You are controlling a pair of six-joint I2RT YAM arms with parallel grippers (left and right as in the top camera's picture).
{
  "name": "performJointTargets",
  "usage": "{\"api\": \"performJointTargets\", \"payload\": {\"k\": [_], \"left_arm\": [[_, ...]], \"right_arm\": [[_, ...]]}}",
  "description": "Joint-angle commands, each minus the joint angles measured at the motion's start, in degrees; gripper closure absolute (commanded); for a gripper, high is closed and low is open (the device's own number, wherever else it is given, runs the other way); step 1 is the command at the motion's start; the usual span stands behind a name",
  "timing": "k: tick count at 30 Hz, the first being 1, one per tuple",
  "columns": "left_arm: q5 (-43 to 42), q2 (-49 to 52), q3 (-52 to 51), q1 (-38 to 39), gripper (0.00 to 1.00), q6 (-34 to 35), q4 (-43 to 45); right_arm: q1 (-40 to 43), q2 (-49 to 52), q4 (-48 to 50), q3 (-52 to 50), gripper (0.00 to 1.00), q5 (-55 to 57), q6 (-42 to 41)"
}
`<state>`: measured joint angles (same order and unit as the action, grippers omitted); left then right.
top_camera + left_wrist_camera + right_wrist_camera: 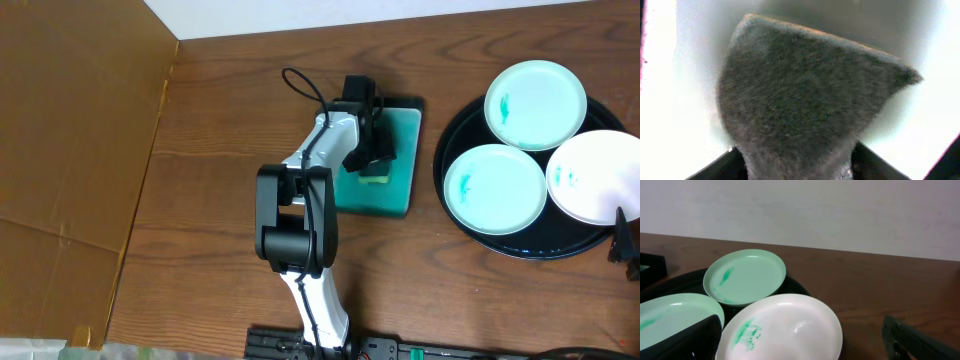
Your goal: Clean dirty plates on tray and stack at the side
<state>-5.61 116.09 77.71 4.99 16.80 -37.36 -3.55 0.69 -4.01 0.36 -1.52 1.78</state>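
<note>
At the 3 o'clock side of the brown wooden table, the large round glossy black tray carries all three small round plates, packed close together. One pale aqua plate sits at the tray's 12 o'clock and a second pale aqua plate at 8 o'clock. The white plate sits at 3 o'clock. Each bears a small teal smear.

The right fingers stand just outside the tray rim at 4 o'clock, spread wide and holding nothing. In the right wrist view the white plate lies ahead of them, within the gap but untouched.

The left fingers are over the rectangular teal tray at the table's 12 o'clock, well apart from the plates. They are closed against both sides of a grey-faced scouring sponge, which narrows where they pinch it.
</note>
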Motion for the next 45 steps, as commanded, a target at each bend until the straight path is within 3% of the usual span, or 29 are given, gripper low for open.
{"api": "performJointTargets", "payload": {"k": [1, 3, 5, 8, 16, 30, 34, 40, 45], "left_arm": [[0.35, 0.74, -0.61, 0.11, 0.56, 0.22, 0.15], [0.37, 0.72, -0.52, 0.11, 0.71, 0.22, 0.17], [0.37, 0.63, -0.17, 0.11, 0.76, 0.22, -0.02], [0.35, 0.07, 0.92, 0.11, 0.93, 0.22, -1.33], [0.35, -6.64, 2.21, 0.13, 0.93, 0.22, -4.13], [0.31, -28.15, 2.19, 0.13, 0.93, 0.52, -6.21], [0.33, -27.02, -1.14, 0.26, 0.92, 3.26, -5.88], [0.17, -18.12, -12.24, 1.2, 0.93, 6.69, 3.67], [0.07, -16.9, -9.18, 1.03, 0.93, 6.21, -0.83]], "right_arm": [[0.22, -0.37, -0.26, -0.04, 0.01, -0.04, 0.44], [0.22, -0.37, -0.28, -0.04, 0.01, -0.04, 0.44], [0.22, -0.37, -0.28, -0.04, 0.01, -0.04, 0.44], [0.22, -0.37, -0.28, -0.04, 0.01, -0.04, 0.44], [0.22, -0.37, -0.28, -0.04, 0.01, -0.04, 0.44], [0.22, -0.37, -0.28, -0.04, 0.01, -0.04, 0.44], [0.22, -0.37, -0.26, -0.04, 0.01, -0.04, 0.44], [0.22, -0.37, -0.26, -0.04, 0.01, -0.04, 0.44], [0.22, -0.37, -0.28, -0.04, 0.01, -0.04, 0.44]]}}
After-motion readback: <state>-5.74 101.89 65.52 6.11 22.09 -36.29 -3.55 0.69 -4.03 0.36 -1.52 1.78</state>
